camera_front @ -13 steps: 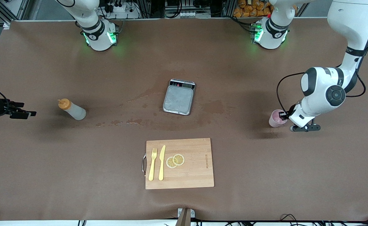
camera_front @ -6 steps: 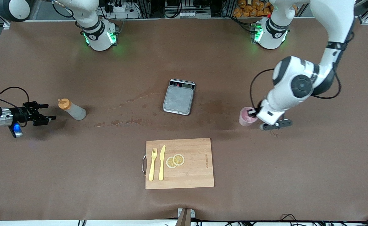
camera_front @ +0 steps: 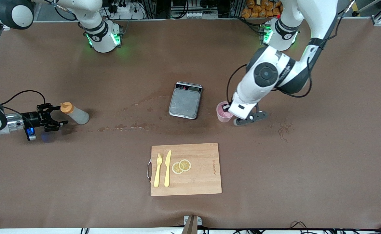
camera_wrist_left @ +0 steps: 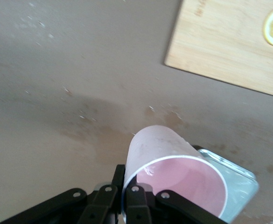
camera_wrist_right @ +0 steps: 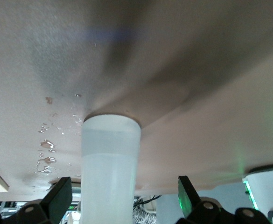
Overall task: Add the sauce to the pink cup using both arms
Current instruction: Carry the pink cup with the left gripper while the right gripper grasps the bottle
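Here, left hand [camera_front: 228, 110] gripping pink cup [camera_front: 223, 112], right hand [camera_front: 54, 116] spread at sauce [camera_front: 74, 112]

Pale pink cup [camera_front: 223, 112], silver scale [camera_front: 185, 100] beside it. Whitish sauce bottle [camera_front: 74, 112], orange cap. Brown table [camera_front: 275, 169].

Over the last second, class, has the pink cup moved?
Yes. Held by the shut left gripper, the pink cup has travelled toward the right arm's end, now beside the scale.

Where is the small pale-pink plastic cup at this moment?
In the front view, the small pale-pink plastic cup is held in the left hand, just beside the square metal kitchen scale, toward the left arm's end of the table.
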{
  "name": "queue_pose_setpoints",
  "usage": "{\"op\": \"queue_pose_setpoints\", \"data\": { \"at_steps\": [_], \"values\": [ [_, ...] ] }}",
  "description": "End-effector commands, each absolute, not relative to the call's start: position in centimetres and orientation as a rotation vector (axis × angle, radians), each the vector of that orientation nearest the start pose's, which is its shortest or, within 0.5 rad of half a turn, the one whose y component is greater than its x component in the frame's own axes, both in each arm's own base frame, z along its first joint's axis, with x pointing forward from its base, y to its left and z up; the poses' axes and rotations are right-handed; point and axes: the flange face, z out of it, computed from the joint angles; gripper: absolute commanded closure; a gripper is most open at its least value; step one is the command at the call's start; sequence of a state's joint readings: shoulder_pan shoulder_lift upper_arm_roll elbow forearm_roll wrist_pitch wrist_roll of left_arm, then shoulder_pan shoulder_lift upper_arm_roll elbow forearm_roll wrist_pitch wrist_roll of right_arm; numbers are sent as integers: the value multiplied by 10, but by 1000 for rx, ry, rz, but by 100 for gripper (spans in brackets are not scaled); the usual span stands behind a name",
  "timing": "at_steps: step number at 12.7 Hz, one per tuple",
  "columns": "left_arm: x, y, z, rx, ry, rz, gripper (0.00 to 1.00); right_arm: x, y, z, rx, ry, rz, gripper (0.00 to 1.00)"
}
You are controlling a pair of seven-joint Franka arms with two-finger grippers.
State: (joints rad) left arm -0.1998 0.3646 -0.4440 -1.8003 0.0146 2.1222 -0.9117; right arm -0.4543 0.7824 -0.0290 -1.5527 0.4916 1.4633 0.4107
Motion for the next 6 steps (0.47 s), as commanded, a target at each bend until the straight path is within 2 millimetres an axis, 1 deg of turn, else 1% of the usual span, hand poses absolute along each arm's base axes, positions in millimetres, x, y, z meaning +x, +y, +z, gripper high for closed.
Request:
{"op": "queue_pose_setpoints", "data": {
  "at_steps": [1,3,4,6],
  "values": [
    [514,-406,361,-3180,-515,186,100,560,-227,164,-2008,1279,1147,0],
    [497,-442,353,-3178,-524,208,100,556,-222,154,-1957,1267,1191,0],
    [494,-453,348,-3179,-529,222,100,554,-221,149,-1948,1266,1205,0],
    [475,-484,341,-3175,-539,249,100,554,-218,146,-1939,1263,1212,0]
  ]
}}
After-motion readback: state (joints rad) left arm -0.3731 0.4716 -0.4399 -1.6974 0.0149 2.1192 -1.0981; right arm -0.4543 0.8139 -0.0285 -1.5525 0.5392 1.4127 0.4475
